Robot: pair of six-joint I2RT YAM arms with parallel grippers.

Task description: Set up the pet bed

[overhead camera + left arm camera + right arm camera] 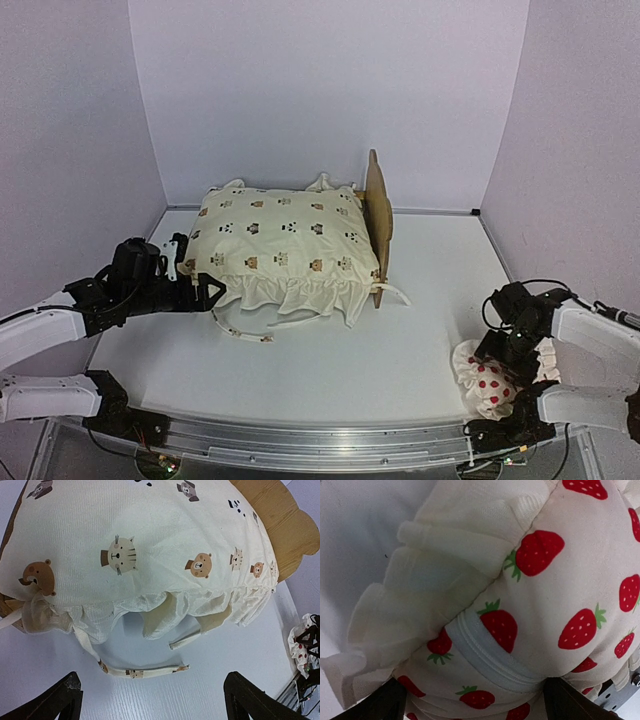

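**Op:** Top view first. Where's the bed, and why is it sitting like that?

**Eng:** Bed (378, 215) is mid-table toward the back wall, flat on the table (420, 330). Cover (280, 240) is draped over it and hides the rails and base. Only the headboard (377, 190) shows, upright at the right end. Long axis runs left–right across your view, head end toward your right arm. Foot end faces your left claw (207, 290), which hangs just beside the ruffle, spread wide, holding nothing. My guess is it's placed there to work the cover's edge. Right claw (497, 348) sits low over the pillow (487, 382) at the near right edge, well apart from the bed.

**Op:** Left wrist?

**Eng:** Cover fills the frame, ruffle hanging loose on the near side. A tie (145, 671) lies slack on the table ahead of your fingers (252, 700). Headboard is top right, so you're sighting roughly across the long axis from the near side. Nothing between the pads.

**Op:** Right wrist?

**Eng:** Strawberry pillow right under the lens, a band (490, 655) across its middle. Fingers are spread full, one either side, not closed on it. Can't tell if they're touching it. Looks lined up for a grab, since the bed lacks its pillow.
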